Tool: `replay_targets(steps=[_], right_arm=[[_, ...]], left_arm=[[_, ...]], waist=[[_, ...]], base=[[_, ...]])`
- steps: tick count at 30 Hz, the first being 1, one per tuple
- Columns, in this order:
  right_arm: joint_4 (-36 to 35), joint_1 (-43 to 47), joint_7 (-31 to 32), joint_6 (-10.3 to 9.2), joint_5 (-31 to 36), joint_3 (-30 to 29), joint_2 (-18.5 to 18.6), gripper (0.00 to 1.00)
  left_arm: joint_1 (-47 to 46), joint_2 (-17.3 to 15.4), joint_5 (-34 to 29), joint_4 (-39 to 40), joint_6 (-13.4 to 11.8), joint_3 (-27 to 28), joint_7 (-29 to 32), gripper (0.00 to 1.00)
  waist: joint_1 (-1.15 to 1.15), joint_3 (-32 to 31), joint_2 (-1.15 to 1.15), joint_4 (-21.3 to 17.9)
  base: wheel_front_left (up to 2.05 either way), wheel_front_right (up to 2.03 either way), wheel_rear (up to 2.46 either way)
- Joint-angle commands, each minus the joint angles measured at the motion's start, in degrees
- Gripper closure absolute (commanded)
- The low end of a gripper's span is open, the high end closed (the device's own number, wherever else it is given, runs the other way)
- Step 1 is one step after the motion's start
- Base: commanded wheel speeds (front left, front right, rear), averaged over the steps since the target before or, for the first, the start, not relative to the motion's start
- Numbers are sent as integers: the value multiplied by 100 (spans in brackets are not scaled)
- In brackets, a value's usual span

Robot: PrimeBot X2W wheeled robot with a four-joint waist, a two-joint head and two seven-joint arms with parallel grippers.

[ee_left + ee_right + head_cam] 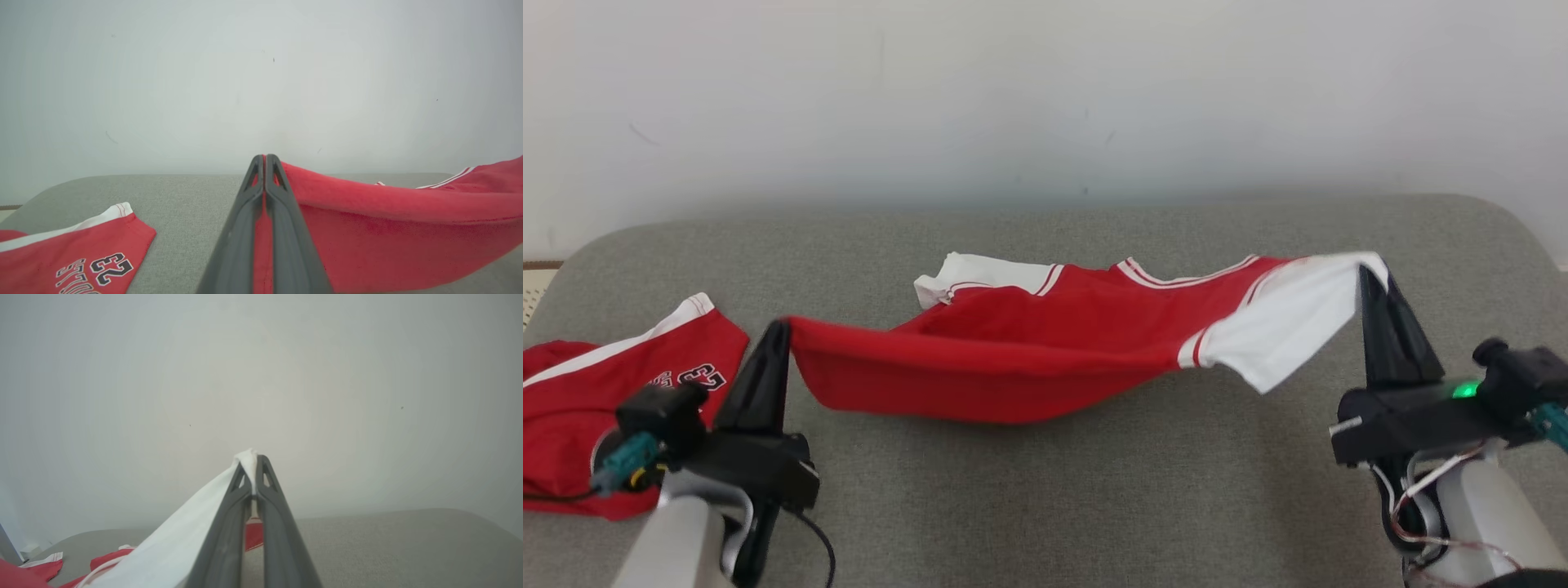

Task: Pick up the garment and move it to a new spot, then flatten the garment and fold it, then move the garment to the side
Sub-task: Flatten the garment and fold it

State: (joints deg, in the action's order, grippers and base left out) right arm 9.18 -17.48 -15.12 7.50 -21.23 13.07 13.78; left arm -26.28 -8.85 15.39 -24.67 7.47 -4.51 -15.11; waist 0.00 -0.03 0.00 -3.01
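You were working over a grey fabric-covered surface (1045, 506) with rounded far corners, set against a plain pale wall (1045, 98). A pair of red shorts (588, 408) printed with 23 lay at its left end. Your left gripper (779, 327) was clamped on a red edge of the garment (1029, 359), and your right gripper (1366, 272) was pinched on a white sleeve tip. The garment hung stretched between the two sets of fingers, sagging low in the middle over the surface.
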Motion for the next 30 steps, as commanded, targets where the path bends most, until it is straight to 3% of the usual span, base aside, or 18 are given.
replay_targets(steps=[1,11,21,30], right_arm=[[26,-416,-4,-2,-35,41,115,100],[273,-1987,-4,-2,80,184,441,100],[909,-3691,-4,-2,335,612,742,100],[2041,-5502,-3,-2,552,1484,885,100]], left_arm=[[-496,-254,112,-115,-2,-256,-7,100],[-2326,-845,333,-693,-1,-1136,28,100],[-3868,-1154,475,-1288,0,-1760,55,100],[-5109,-1291,487,-1789,-1,-2254,185,100]], waist=[[0,-26,0,23],[0,-57,0,66],[0,46,0,-20],[0,1223,0,-64]], base=[[0,0,0],[0,0,0],[0,0,0],[0,0,0]])
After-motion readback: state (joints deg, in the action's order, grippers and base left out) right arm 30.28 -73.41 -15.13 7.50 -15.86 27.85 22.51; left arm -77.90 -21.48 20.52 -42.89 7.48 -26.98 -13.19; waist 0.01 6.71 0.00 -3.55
